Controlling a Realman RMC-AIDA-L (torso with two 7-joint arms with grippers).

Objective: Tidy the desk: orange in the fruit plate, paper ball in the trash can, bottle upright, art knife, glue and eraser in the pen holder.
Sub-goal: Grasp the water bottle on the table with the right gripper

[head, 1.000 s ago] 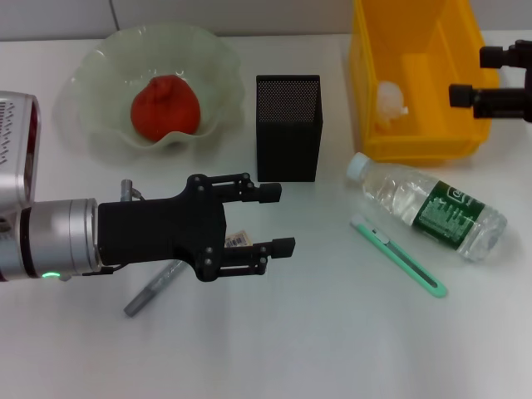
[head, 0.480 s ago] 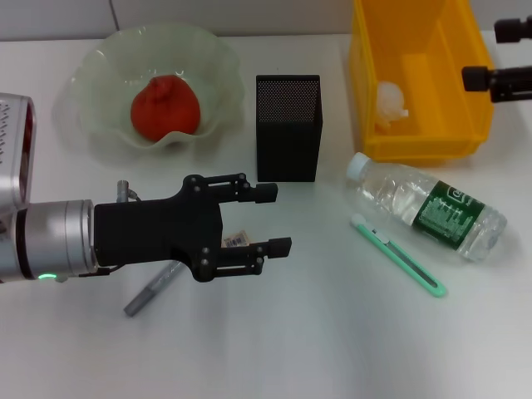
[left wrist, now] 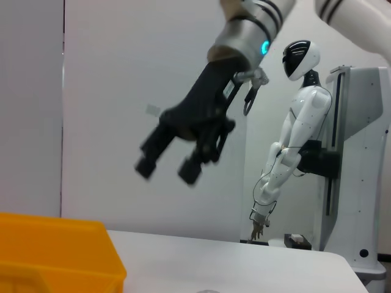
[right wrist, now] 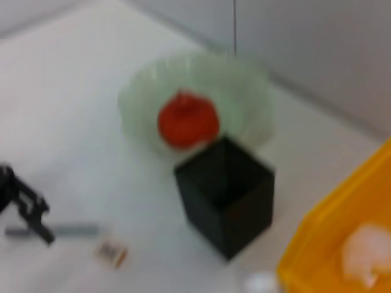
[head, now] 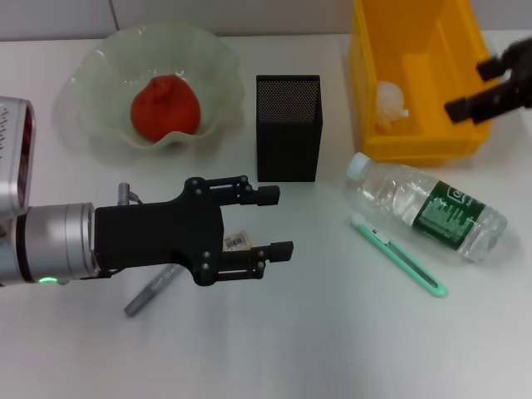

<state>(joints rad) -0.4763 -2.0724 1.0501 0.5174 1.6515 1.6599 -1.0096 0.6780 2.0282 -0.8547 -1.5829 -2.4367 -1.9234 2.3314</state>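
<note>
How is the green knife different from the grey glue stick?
The art knife is mint green with a white tip; the glue is silver-grey. The art knife lies in full view beside the bottle; the glue is partly hidden under the left hand. Both lie flat on the desk.

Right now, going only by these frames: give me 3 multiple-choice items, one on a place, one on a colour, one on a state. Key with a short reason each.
1. Where is the orange?
A. in the green plate
B. in the yellow bin
C. on the bare desk

2. What colour is the knife?
A. black
B. mint green
C. red

3. How is the bottle?
A. standing upright
B. lying on its side
C. inside the pen holder

Key:
1 A: the orange sits inside the wavy-rimmed plate.
2 B: the knife is a mint-green strip with a white tip, on the desk.
3 B: the bottle lies flat in front of the yellow bin, cap pointing toward the black pen holder.
</note>
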